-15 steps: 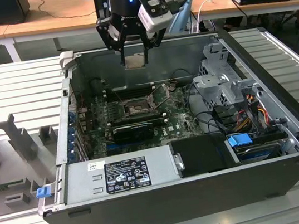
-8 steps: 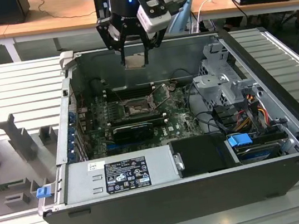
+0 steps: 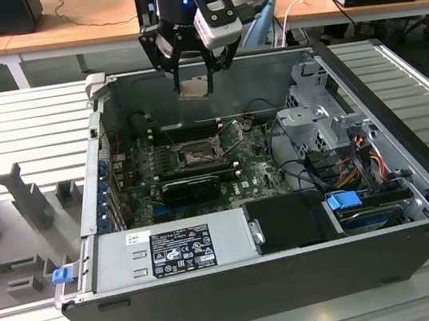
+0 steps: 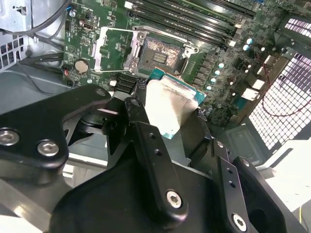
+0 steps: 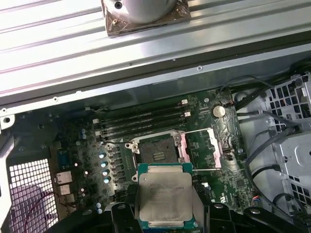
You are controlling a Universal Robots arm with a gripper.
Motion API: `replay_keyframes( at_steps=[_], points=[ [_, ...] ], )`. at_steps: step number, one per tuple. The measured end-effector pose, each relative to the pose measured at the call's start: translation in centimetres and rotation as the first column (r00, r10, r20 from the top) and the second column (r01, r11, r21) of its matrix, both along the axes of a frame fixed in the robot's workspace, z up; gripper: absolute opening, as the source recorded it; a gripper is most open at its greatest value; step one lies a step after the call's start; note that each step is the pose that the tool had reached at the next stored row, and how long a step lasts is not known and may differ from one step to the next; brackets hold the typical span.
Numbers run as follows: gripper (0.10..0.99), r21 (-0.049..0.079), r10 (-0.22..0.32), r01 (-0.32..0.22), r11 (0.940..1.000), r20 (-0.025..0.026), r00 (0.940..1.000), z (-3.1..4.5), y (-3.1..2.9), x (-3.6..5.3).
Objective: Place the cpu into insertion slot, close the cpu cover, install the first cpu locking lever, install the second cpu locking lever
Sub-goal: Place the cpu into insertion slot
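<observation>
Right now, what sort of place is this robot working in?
Likely a computer-assembly lab or workshop: an open computer case lies on a slatted metal table, the end effector holds a cpu above its motherboard, and wooden desks stand behind.

Wooden desks (image 3: 82,31) line the back, behind a ribbed grey metal work table (image 3: 23,124).

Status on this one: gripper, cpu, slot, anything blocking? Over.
Gripper shut on cpu, held above the board. Slot bare, cover swung open beside it. Nothing seen between cpu and slot.
</observation>
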State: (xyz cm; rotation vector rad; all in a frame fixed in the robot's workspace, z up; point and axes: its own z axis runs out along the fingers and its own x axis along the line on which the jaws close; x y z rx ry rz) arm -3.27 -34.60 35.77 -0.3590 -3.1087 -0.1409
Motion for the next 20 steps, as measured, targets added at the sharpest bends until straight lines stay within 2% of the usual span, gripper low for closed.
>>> replay_keyframes(
  at_steps=[10,20],
  points=[
    [0.525,0.0,-0.069,0.069,0.9976,0.0001,0.9976,-0.1,0.0,0.0],
    [0.525,-0.001,-0.123,0.123,0.9924,0.0001,0.9924,-0.19,0.0,0.0]
  ],
)
